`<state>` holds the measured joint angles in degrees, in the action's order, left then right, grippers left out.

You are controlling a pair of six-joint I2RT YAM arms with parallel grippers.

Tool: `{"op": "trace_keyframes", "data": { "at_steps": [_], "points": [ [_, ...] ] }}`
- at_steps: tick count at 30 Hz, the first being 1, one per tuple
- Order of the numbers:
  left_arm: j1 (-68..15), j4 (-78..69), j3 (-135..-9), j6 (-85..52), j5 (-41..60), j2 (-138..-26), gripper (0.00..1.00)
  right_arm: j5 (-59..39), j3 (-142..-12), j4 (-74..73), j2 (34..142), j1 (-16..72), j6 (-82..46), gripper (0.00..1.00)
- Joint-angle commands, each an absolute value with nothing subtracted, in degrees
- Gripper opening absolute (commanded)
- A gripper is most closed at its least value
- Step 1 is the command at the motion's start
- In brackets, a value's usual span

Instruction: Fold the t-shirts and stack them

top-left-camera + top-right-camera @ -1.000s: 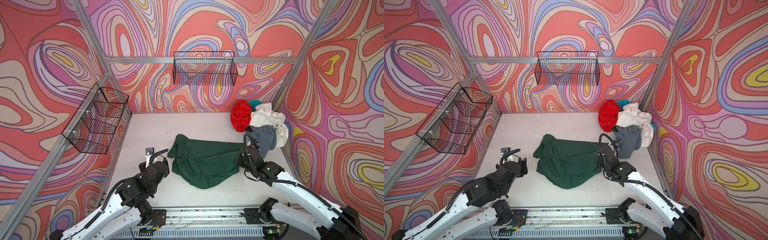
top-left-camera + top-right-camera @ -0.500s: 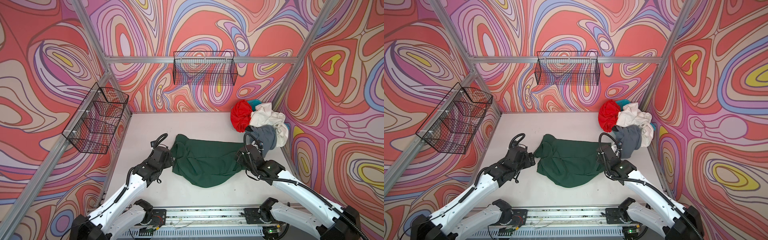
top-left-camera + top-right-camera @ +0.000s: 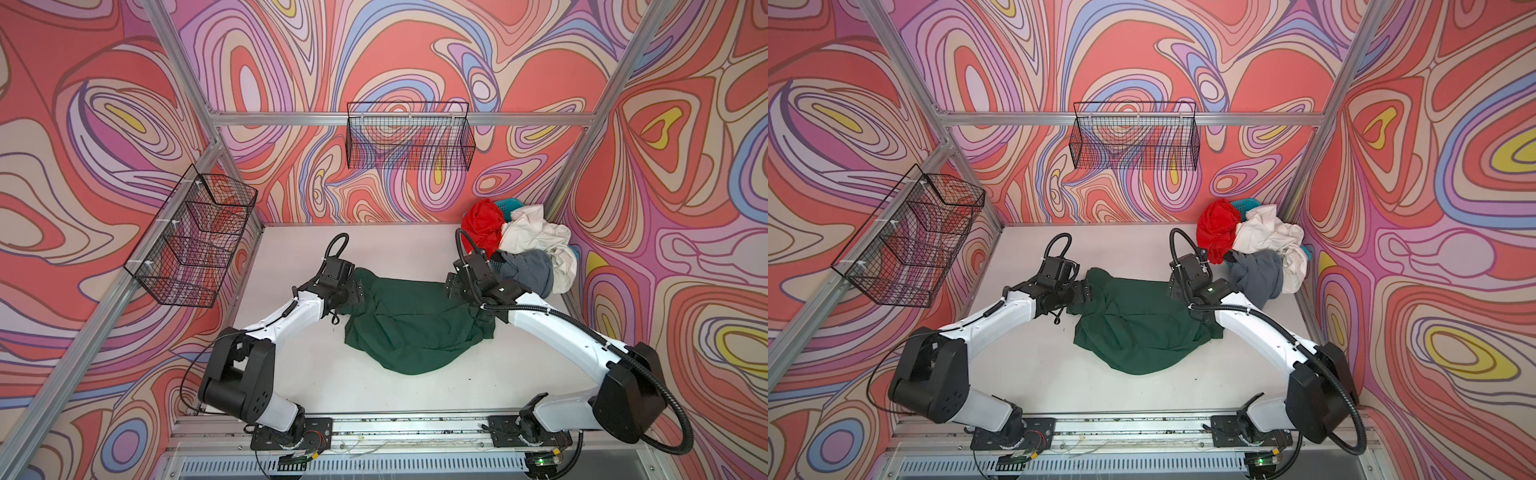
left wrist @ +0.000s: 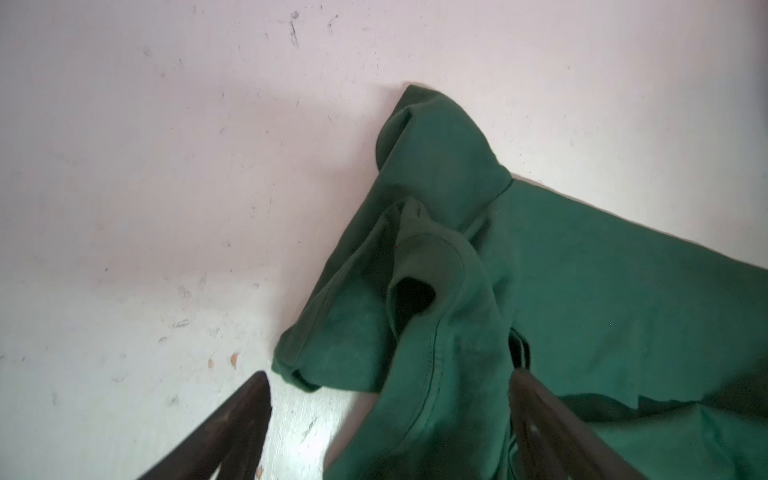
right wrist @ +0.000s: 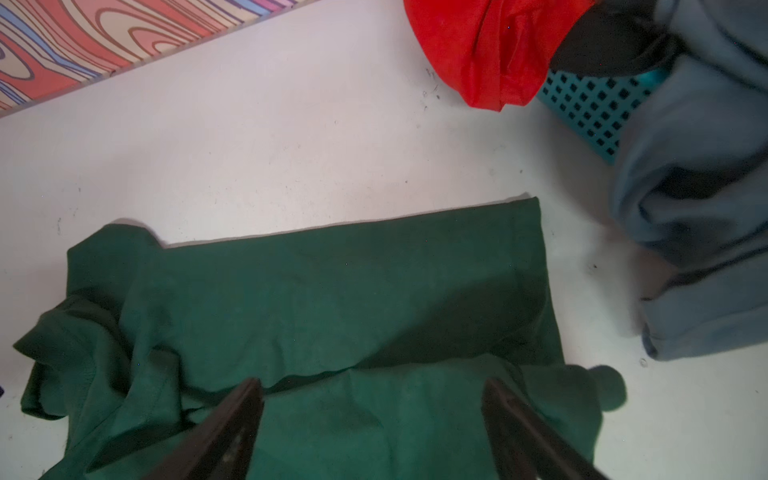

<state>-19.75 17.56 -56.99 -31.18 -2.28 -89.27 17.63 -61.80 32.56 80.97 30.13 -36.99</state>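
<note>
On the left wall: black wire basket (image 3: 195,241). Next, left gripper (image 4: 390,419), wide open, nothing clamped; low at the left end of the dark green t-shirt (image 3: 415,328), a bunched fold lying loose between the fingers (image 4: 237,424). Shirt crumpled at the middle of the table (image 3: 324,382), far edge straight, near edge rounded. At its right end, right gripper (image 5: 374,424), likewise spread wide, empty, well above the cloth. Far right corner: turquoise basket (image 3: 509,204), mostly hidden under a heap of red t-shirt (image 3: 482,224), off-white t-shirt (image 3: 534,237) and grey-blue t-shirt (image 3: 530,272); grey-blue one draped down toward the table, near the right gripper.
</note>
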Motion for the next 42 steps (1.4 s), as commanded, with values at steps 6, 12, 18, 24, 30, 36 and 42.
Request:
{"op": "trace_keyframes", "data": {
  "at_steps": [6,12,18,24,30,36,42],
  "points": [
    [-19.3,17.6,-64.9,-28.8,1.6,-98.8,0.76,11.7,-61.4,29.6,83.6,26.0,-34.6,0.87],
    [-19.3,18.3,-68.0,-27.8,2.7,-102.2,0.55,10.8,-59.1,28.5,83.3,24.2,-34.6,0.86],
    [-19.3,19.2,-68.5,-27.5,3.6,-101.6,0.21,10.1,-57.8,27.8,82.9,23.8,-34.7,0.86],
    [-19.3,19.9,-66.1,-26.9,2.6,-97.4,0.08,10.2,-57.7,27.9,83.1,23.7,-34.3,0.87],
    [-19.3,21.6,-63.5,-26.6,1.9,-92.8,0.00,10.1,-57.4,27.4,83.2,23.7,-34.2,0.86],
    [-19.7,26.5,-53.9,-29.8,0.2,-78.5,0.00,11.6,-57.9,28.1,83.1,23.7,-34.2,0.86],
    [-20.3,34.5,-39.1,-37.7,-4.3,-55.8,0.34,12.7,-58.3,28.4,84.6,23.7,-34.2,0.87]
  ]
}}
